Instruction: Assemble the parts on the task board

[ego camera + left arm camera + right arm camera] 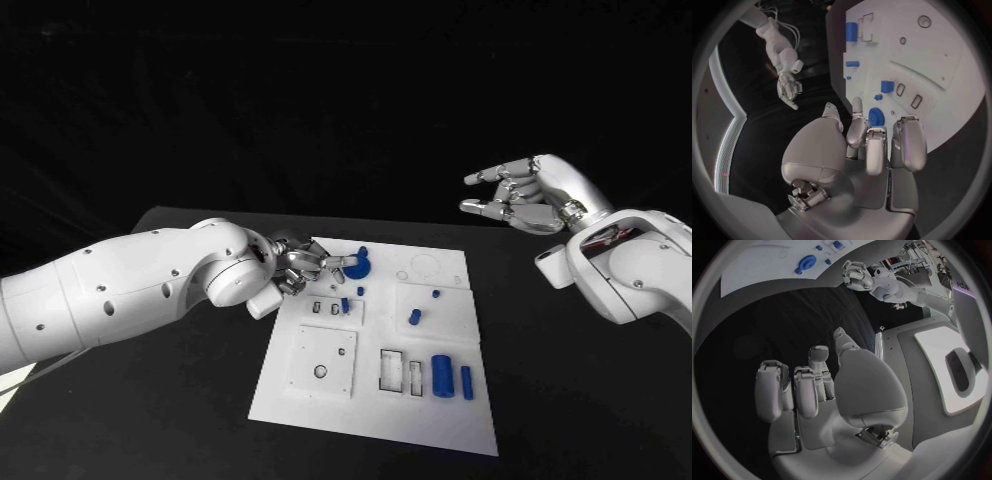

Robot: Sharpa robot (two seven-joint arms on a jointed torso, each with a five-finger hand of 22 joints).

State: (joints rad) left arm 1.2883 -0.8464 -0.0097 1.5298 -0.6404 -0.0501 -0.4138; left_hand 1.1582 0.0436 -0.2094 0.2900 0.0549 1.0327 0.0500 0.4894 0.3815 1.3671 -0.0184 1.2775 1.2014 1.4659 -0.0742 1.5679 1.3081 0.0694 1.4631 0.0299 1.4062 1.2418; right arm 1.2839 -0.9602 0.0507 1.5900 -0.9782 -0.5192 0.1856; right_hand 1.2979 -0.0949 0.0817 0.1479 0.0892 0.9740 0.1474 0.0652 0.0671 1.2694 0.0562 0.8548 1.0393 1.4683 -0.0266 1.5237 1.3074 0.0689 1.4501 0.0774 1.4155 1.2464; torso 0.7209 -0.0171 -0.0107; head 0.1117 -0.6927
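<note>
The silver left hand (303, 264) hovers at the far left corner of the white rectangular task board (361, 405), fingers drawn together and holding nothing, fingertips (857, 105) just beside the round blue gear (359, 266). The silver right hand (526, 195) hangs raised beyond the board's far right, loosely curled and empty. Two blue cylinders (443, 376) lie side by side near the board's near right corner on its white surface.

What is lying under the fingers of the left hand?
The left hand hovers over the task board's far left corner. A round blue gear-like part shows by its fingertips; the board surface directly beneath the fingers is covered.
</note>
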